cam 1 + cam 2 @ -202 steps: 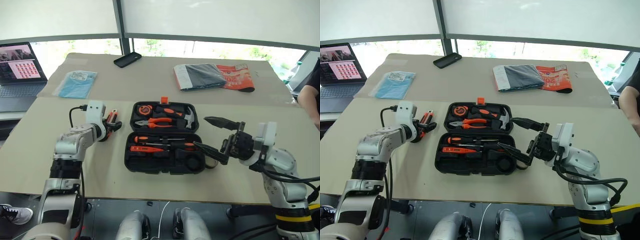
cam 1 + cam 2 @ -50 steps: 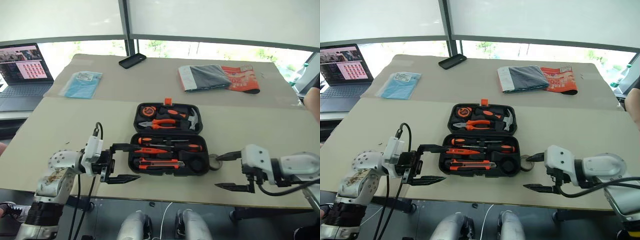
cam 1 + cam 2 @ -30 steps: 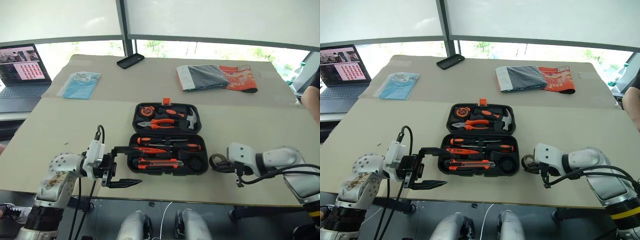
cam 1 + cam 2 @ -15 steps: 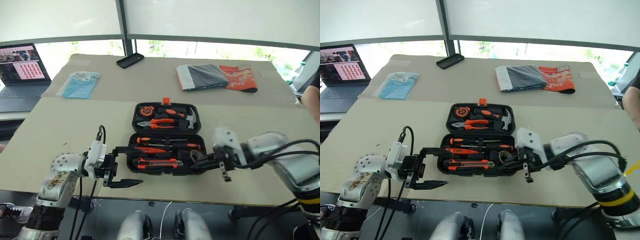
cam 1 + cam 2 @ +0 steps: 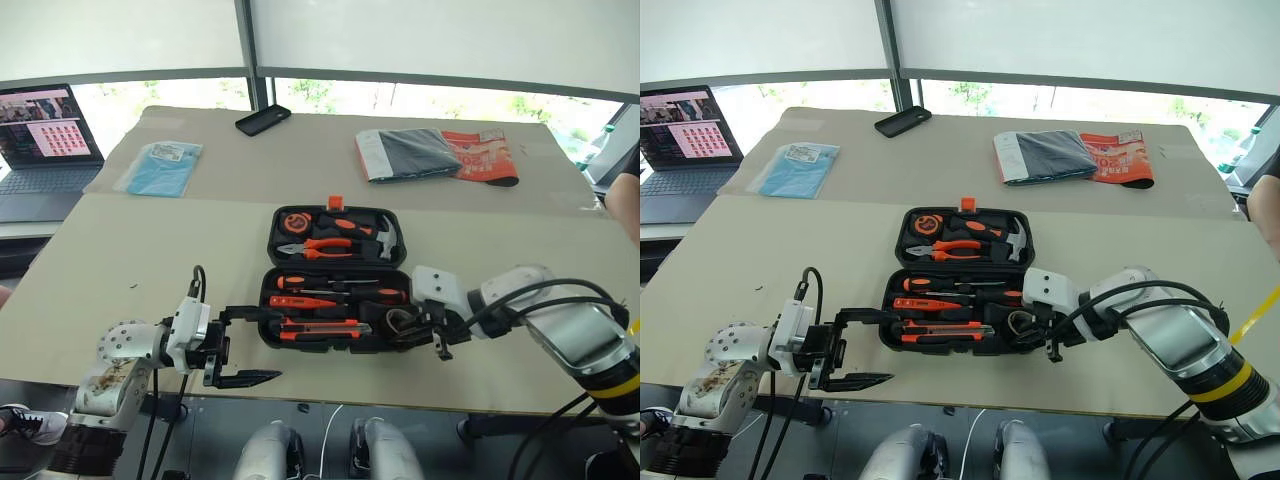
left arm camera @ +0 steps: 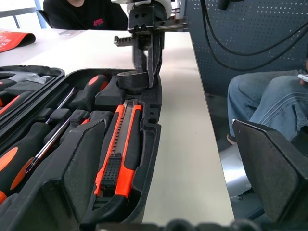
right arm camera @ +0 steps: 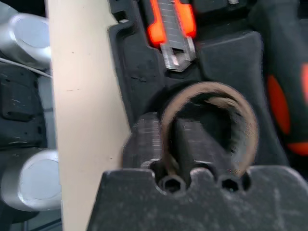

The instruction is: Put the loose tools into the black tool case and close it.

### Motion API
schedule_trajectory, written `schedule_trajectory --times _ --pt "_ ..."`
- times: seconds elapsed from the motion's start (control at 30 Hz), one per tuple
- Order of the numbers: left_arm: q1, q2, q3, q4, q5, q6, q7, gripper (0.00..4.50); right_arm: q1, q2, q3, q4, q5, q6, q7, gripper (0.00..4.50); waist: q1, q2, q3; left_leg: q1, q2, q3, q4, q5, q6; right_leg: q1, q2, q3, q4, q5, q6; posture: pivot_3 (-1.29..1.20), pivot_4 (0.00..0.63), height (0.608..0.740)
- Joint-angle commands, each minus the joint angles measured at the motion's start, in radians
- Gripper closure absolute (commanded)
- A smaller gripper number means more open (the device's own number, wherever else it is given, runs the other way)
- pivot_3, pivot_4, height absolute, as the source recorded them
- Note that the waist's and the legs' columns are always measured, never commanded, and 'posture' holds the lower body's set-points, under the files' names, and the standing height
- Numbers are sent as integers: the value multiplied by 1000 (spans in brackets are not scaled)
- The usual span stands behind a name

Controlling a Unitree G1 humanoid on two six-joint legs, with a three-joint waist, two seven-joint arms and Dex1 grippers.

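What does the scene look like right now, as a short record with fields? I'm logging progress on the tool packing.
case: black tool case lying open on the table
lower tray: two screwdrivers, utility knife
right gripper: over the tray's round slot, tape roll around one finger
left gripper: open, at the case's left end, holding nothing
lid: not yet closed

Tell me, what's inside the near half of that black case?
In the black tool case lie two screwdrivers, a utility knife and a tape roll at the right gripper. The gripper covers the roll's slot.
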Motion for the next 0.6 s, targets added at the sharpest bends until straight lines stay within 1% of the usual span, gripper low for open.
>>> schedule_trajectory --times 0.03,0.1,0.13,0.17,0.2,0.23,0.27,0.33,0.43,0.47,0.5,0.57,0.6 --pt "8 2 27 -1 -1 -30 12 0 -25 -15 -12 -16 27 11 57 2211 -1 0 0 0 0 0 0 0 0 0 0 0 0 0 0 0 150 740" --pt "9 9 33 15 14 -34 26 0 -42 -28 -44 -26 79 39 100 1508 -2 0 0 0 0 0 0 0 0 0 1 0 0 0 0 0 150 740" --pt "1 13 37 38 40 -38 53 0 -50 -42 -63 -25 106 53 130 1215 -2 0 0 0 0 0 0 1 1 0 1 0 0 0 0 0 150 740" --pt "-9 16 43 66 69 -41 87 0 -60 -59 -82 -15 125 54 157 994 -2 0 0 0 0 0 -1 4 6 0 1 0 0 0 0 0 150 740" --pt "-16 19 51 88 82 -36 111 0 -65 -69 -110 0 150 40 187 547 -2 0 0 0 1 0 -1 4 7 -1 1 0 0 0 0 0 150 740" --pt "-21 21 63 102 79 -19 131 0 -67 -73 -145 18 188 32 217 218 -3 0 0 0 1 0 -1 4 7 -1 1 0 0 0 0 0 150 740" --pt "-27 21 78 117 77 -5 156 0 -64 -71 -192 43 230 34 233 105 -3 0 0 0 1 0 -1 4 7 -1 1 0 0 0 -1 0 150 740" --pt "-33 22 98 139 76 11 193 0 -52 -59 -258 90 268 10 242 105 -4 0 0 0 1 -1 -1 3 8 0 1 0 -1 1 0 0 150 740" --pt "-120 8 166 218 67 125 369 0 13 16 -360 326 154 -266 122 105 -3 -3 1 1 1 -1 -1 1 12 1 1 0 -2 1 0 0 150 740" --pt "-146 5 173 230 73 153 411 531 20 38 -371 391 104 -340 61 0 1 -6 1 2 1 -1 -1 0 11 2 1 0 -2 1 0 0 150 740" --pt "-169 2 174 238 80 180 446 730 24 51 -368 439 58 -404 27 278 2 -6 1 1 1 -1 -1 1 11 2 2 -1 -2 2 1 0 150 740" --pt "-222 -10 167 260 104 226 519 1471 30 85 -364 522 -17 -533 -40 685 3 -5 2 0 -1 1 -1 5 4 1 3 0 0 3 3 0 150 740" --pt "-248 -10 156 277 125 254 555 1803 25 113 -363 568 -53 -599 -89 1022 1 -5 2 0 -2 1 -1 5 4 1 3 0 1 3 3 0 150 740"
